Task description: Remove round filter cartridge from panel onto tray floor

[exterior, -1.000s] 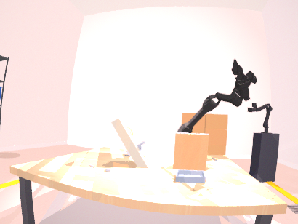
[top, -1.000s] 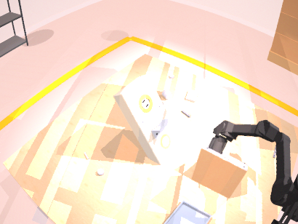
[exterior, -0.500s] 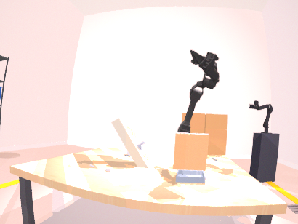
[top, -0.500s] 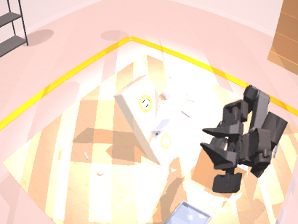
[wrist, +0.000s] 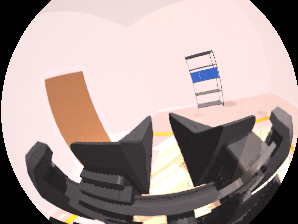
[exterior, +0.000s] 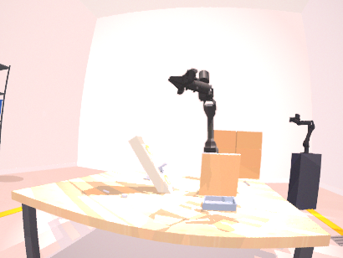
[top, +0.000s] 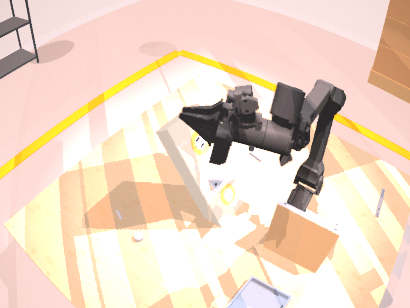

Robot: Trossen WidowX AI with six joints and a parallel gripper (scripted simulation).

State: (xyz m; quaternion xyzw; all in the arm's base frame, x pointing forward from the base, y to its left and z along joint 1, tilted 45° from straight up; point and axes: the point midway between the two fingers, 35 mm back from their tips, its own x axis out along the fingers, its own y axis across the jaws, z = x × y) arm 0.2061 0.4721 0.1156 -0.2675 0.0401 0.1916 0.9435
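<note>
The service panel (top: 187, 170) (exterior: 148, 167) is a pale board that leans tilted on the table. The round cartridge (top: 200, 141), white-faced with a yellow ring, sits in the panel's face, partly hidden behind my arm in the top view. My gripper (top: 182, 114) (exterior: 171, 79) (wrist: 160, 117) hangs high in the air above the panel, well clear of it. Its fingers are nearly together with a small gap and hold nothing. The blue-grey tray (top: 250, 292) (exterior: 218, 206) lies near the table's front edge and holds nothing.
A cardboard box (top: 300, 240) (exterior: 219, 173) stands at my arm's base, to the right of the panel and behind the tray. A second yellow ring (top: 228, 194) sits low on the panel's face, and small parts lie near the panel's foot. A second arm on a black pedestal (exterior: 304, 180) stands off the table.
</note>
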